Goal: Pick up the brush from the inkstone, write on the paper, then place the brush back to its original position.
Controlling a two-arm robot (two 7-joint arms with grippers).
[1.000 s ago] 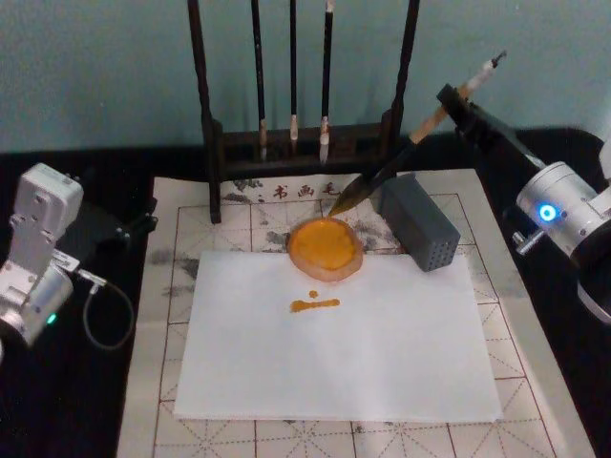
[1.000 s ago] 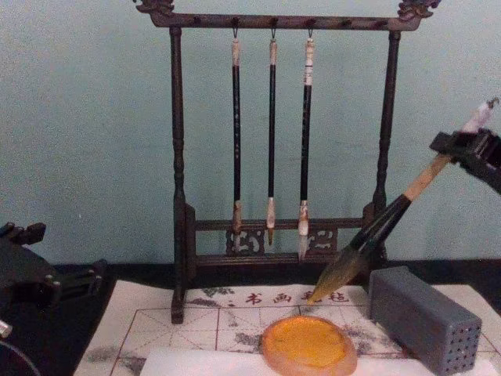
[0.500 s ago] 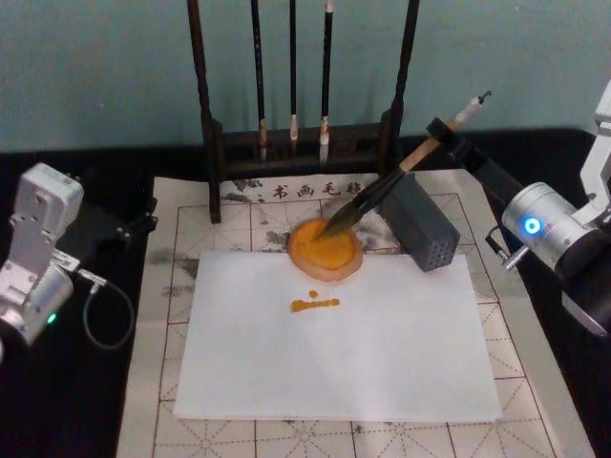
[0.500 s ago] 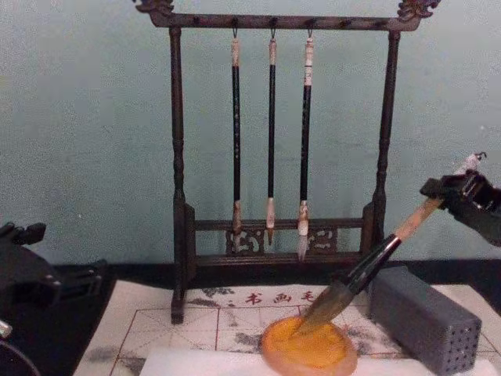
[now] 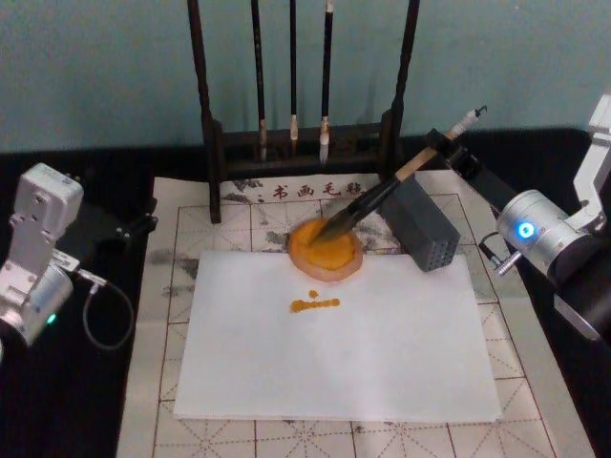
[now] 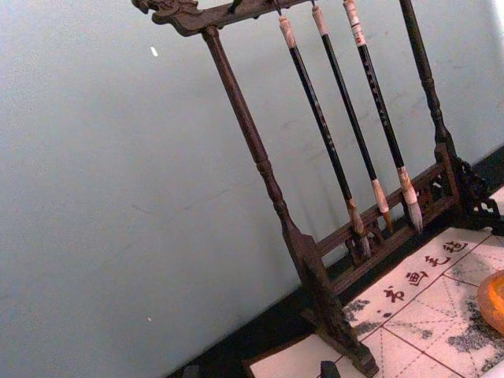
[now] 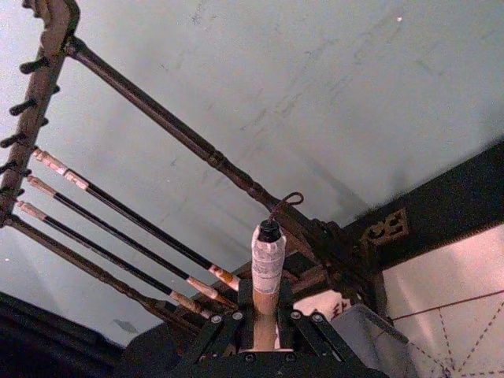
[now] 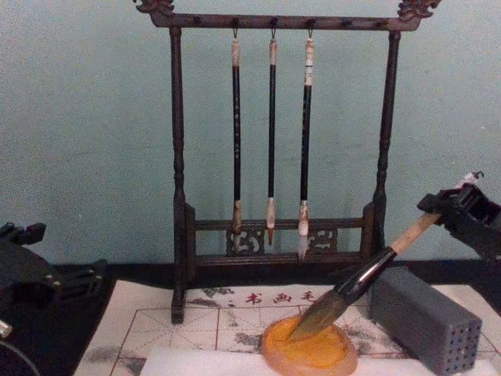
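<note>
The brush slants with its bristle tip resting in the inkstone, which sits at the far edge of the paper, toward the counter's rear. The right tool is clamped on the handle's upper end. An orange stroke marks the paper. The left tool sits parked near the counter's left edge; it is open.

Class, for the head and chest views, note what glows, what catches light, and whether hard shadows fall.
Head view: a blue lamp glows on the robot's right and a green lamp on its left; the paper is lit evenly, with no hard shadow. Chest view: the inkstone rim looks paler than its centre, where the brush, held by the right claw, dips in.
</note>
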